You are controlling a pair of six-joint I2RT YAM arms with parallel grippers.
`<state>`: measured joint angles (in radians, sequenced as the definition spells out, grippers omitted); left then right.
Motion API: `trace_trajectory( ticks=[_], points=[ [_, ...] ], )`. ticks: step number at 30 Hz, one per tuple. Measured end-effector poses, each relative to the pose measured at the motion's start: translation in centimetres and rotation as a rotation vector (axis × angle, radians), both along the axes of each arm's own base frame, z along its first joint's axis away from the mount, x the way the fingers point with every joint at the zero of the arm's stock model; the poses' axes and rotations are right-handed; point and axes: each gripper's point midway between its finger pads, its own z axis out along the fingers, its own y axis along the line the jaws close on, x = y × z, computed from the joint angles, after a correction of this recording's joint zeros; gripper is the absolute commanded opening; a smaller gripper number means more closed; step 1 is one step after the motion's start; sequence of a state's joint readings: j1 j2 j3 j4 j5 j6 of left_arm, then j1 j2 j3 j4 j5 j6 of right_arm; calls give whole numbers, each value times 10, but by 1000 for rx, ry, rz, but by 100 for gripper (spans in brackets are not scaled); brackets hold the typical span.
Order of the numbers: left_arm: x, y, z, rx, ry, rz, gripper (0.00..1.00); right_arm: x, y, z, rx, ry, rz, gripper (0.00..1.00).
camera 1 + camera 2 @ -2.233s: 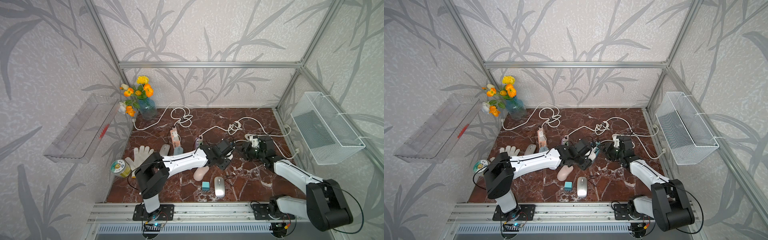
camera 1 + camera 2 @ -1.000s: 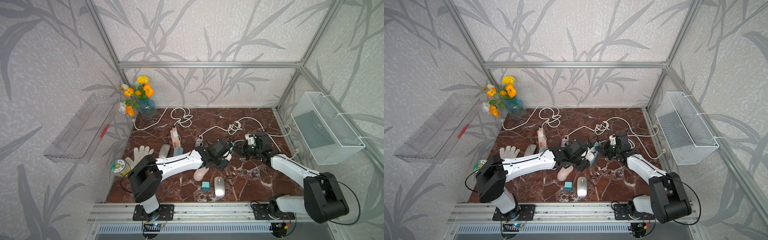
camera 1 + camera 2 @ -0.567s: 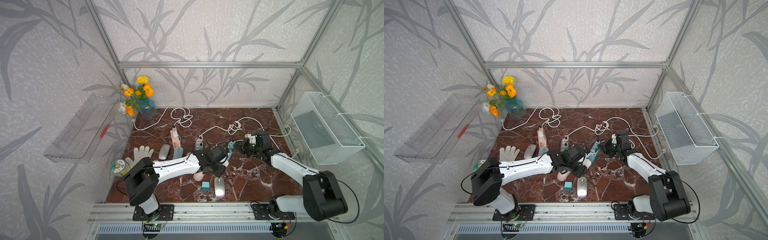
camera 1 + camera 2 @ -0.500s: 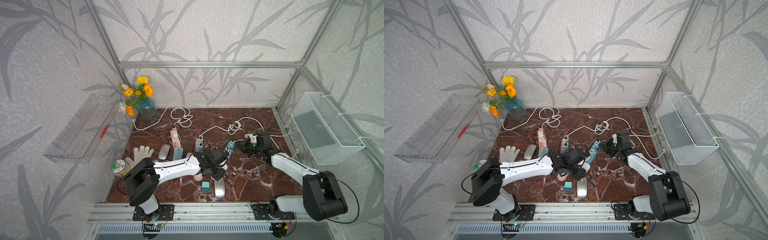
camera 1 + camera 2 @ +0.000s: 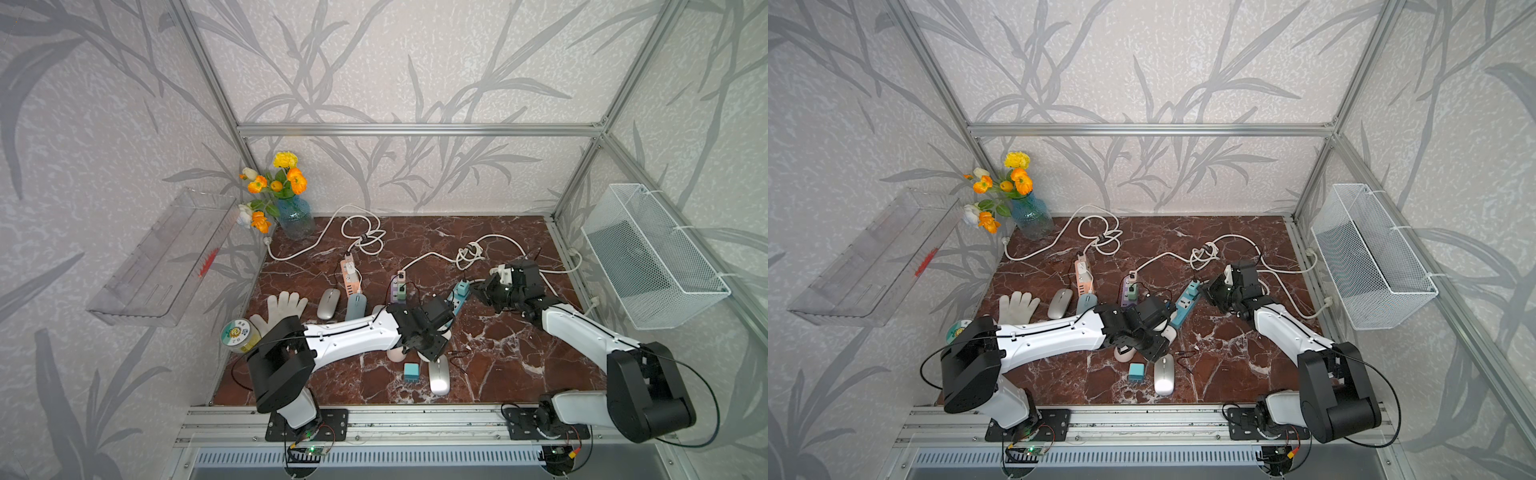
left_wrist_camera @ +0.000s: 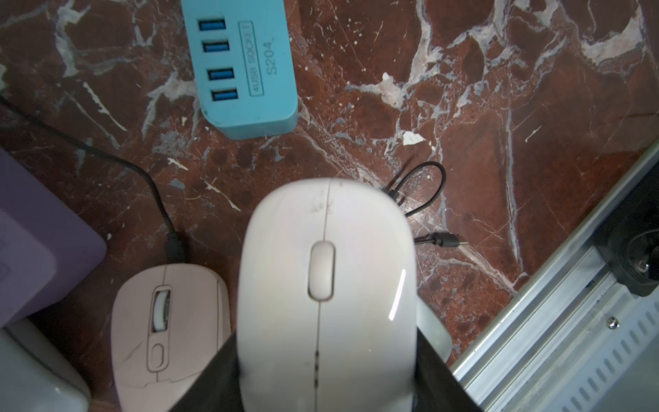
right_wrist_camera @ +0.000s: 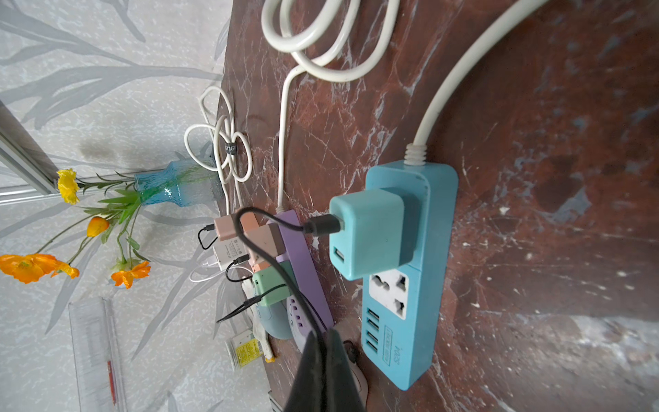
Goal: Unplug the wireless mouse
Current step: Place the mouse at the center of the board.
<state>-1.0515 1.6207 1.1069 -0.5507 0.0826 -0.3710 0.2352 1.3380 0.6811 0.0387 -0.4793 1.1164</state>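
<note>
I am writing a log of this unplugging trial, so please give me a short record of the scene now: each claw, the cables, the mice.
Left claw: closed on the smooth white plastic mouse
Right claw: shut, pinching the thin black cable
Cable origin: square teal charger plugged in the long teal power strip
Loose plug: small black cable end, free on the red-brown marble tabletop
Other mouse: pale pink plastic mouse, black cable plugged in its front
</note>
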Motion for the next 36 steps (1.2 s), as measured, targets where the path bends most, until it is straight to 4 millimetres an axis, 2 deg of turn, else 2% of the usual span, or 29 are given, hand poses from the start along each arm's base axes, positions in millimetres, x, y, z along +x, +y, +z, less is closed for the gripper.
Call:
trace_trajectory(
  ticks=[7,10,13,16,18,23,26,30,36],
  points=[
    [-1,-3,7,-15,10,94,0,-13,-1,1,-57,-12,46,0],
    [-4,1,13,-13,5,147,0,-18,-3,1,-87,-18,65,0],
    [-7,16,24,-2,-14,222,0,-22,-4,2,-116,-32,88,0],
    [-16,41,30,10,-17,303,0,-27,-3,3,-150,-52,125,0],
    [-27,64,25,36,-4,354,0,-30,1,3,-172,-69,159,0],
    [-60,121,-2,158,47,449,0,-36,16,10,-236,-137,266,0],
    [-72,143,-13,188,63,490,0,-39,24,13,-260,-171,312,0],
    [-77,154,-24,203,77,526,0,-42,26,12,-273,-175,331,0],
    [-74,140,-42,213,99,529,0,-43,25,14,-284,-184,330,0]
  ],
)
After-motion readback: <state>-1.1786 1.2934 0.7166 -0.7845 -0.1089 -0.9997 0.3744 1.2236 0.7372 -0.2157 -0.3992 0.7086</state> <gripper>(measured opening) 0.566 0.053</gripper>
